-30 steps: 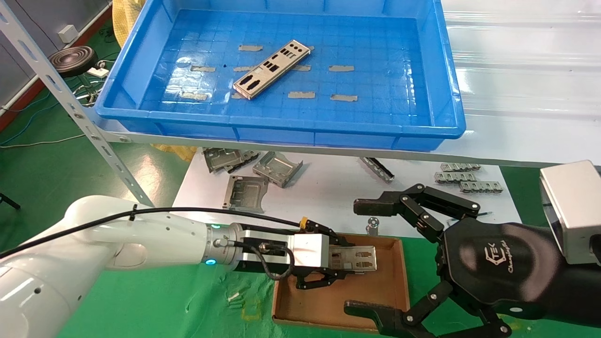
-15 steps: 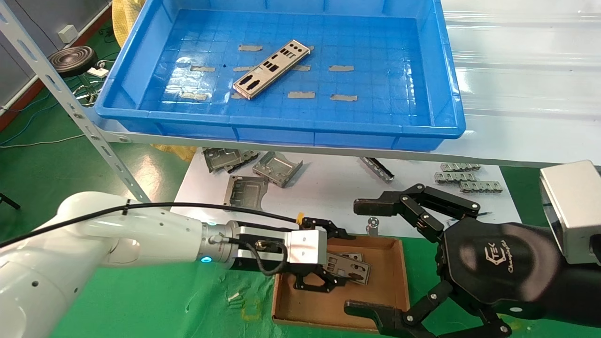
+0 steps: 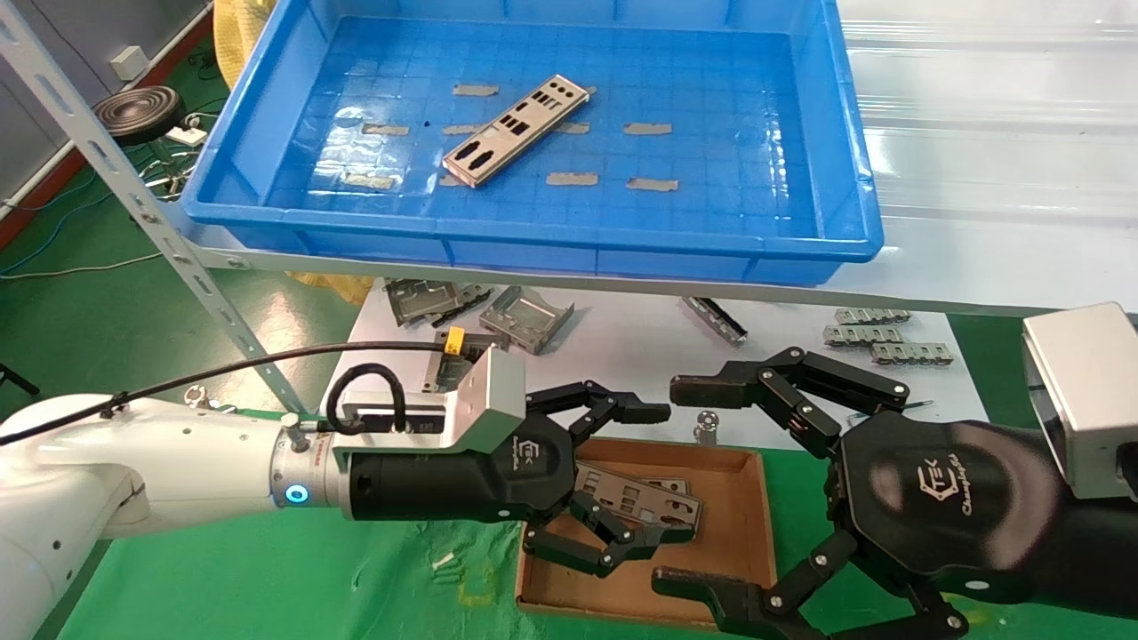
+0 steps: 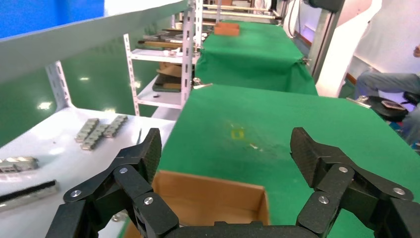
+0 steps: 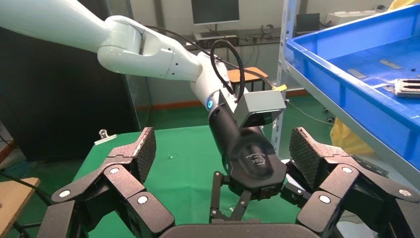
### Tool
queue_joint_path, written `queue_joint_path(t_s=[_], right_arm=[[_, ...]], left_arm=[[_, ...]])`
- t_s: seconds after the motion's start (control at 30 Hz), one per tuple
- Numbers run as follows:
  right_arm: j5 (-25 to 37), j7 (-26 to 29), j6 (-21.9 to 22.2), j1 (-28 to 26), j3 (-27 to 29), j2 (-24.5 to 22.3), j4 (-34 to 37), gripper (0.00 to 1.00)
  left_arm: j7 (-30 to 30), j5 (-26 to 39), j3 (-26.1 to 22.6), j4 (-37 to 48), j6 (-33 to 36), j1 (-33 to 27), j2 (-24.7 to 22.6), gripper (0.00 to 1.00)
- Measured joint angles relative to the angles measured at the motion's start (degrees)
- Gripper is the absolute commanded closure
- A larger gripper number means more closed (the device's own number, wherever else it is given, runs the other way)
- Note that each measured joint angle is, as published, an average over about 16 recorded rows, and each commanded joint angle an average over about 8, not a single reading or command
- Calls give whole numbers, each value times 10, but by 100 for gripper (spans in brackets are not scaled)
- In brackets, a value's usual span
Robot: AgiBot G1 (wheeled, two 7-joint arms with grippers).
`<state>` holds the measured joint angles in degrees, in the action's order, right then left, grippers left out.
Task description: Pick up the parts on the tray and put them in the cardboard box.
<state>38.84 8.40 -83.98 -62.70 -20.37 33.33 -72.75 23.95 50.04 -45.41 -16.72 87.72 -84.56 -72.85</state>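
Left gripper (image 3: 636, 476) over the near-left part of the box (image 3: 738, 533), jaws spread wide, nothing between them. Lower finger seems to touch or hang just over a part (image 3: 636, 502) lying flat in the box; contact unclear. A second plate edge peeks out beneath it.

Judgement: release done, step in hand is backing out. Best to lift straight up clear of the low box wall before swinging away, jaws kept wide so a finger doesn't drag the plate out.

Right gripper (image 3: 765, 498) parked just right of the box, also spread wide and empty.

One part (image 3: 517, 130) left in the tray (image 3: 533, 244), lying diagonally near its middle, up on the shelf behind. Brackets (image 3: 484, 324) and strips (image 3: 880, 338) on the tabletop (image 3: 622, 356), beyond the box.
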Motion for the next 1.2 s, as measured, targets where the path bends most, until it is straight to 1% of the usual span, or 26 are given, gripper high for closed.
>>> queue_joint_path(t_s=[0.23, 0.5, 1.2], right_arm=[[0, 0, 0, 0, 0, 0, 0, 0], [0, 0, 0, 0, 0, 0, 0, 0], [0, 0, 0, 0, 0, 0, 0, 0]], left_arm=[[-10, -17, 10, 2, 22, 7, 8, 0], [-31, -16, 27, -39, 12, 21, 32, 0], [-148, -41, 126, -234, 1, 98, 160, 0]])
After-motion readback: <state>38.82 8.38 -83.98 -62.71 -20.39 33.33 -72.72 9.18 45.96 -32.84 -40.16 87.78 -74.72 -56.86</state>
